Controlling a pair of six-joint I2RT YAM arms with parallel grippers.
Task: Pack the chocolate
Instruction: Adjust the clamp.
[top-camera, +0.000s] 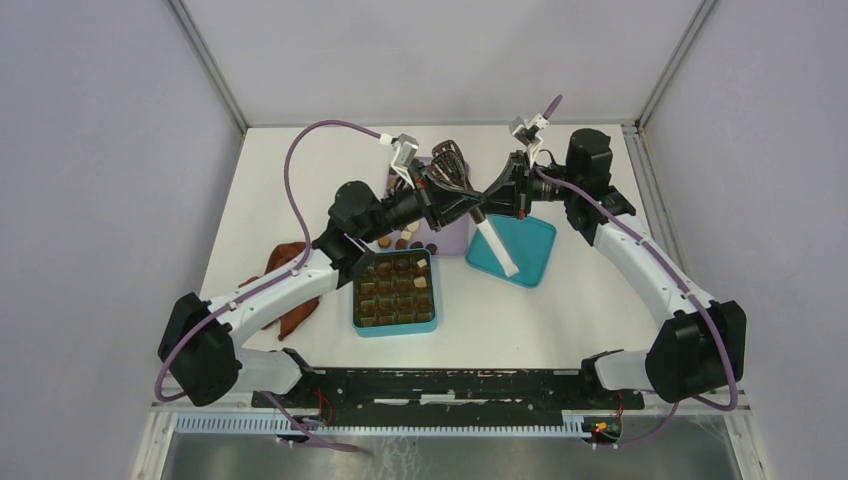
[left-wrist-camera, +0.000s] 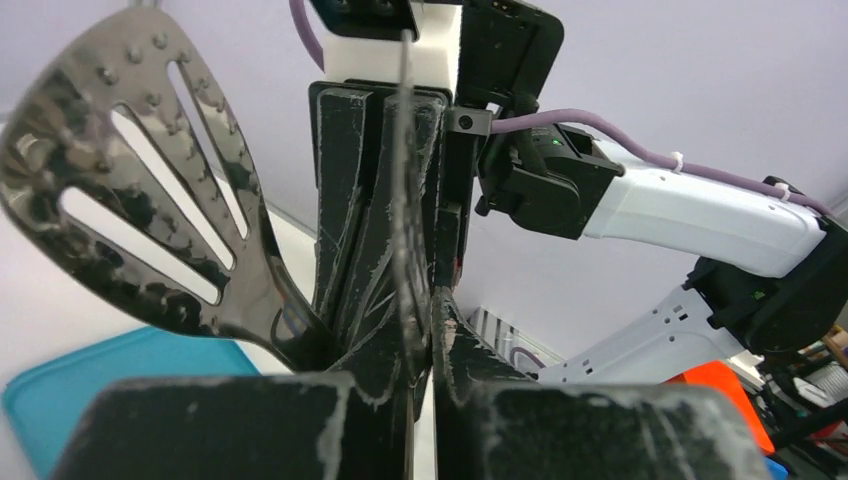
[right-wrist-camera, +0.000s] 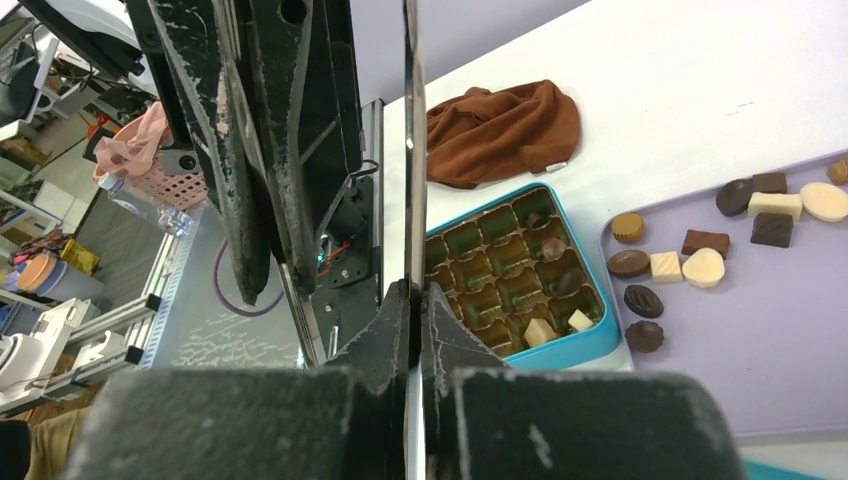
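Loose pieces of chocolate (right-wrist-camera: 700, 262), dark, mid brown and cream, lie on a lilac tray (right-wrist-camera: 770, 340); a few sit in the teal box (right-wrist-camera: 590, 345) with its brown gridded insert. From above, the chocolate (top-camera: 405, 240) shows just behind the teal box (top-camera: 395, 322). Both arms meet over the tray on a pair of slotted metal tongs (top-camera: 450, 158) with a white handle. My left gripper (left-wrist-camera: 432, 300) is shut on one thin arm of the tongs below the head (left-wrist-camera: 150, 180). My right gripper (right-wrist-camera: 415, 295) is shut on the other arm of the tongs, facing the left one.
The teal lid (top-camera: 520, 250) lies right of the box, under the tongs' white handle (top-camera: 497, 247). A reddish-brown cloth (top-camera: 290, 275) is bunched at the left beside my left arm. The table's front rail runs along the near edge.
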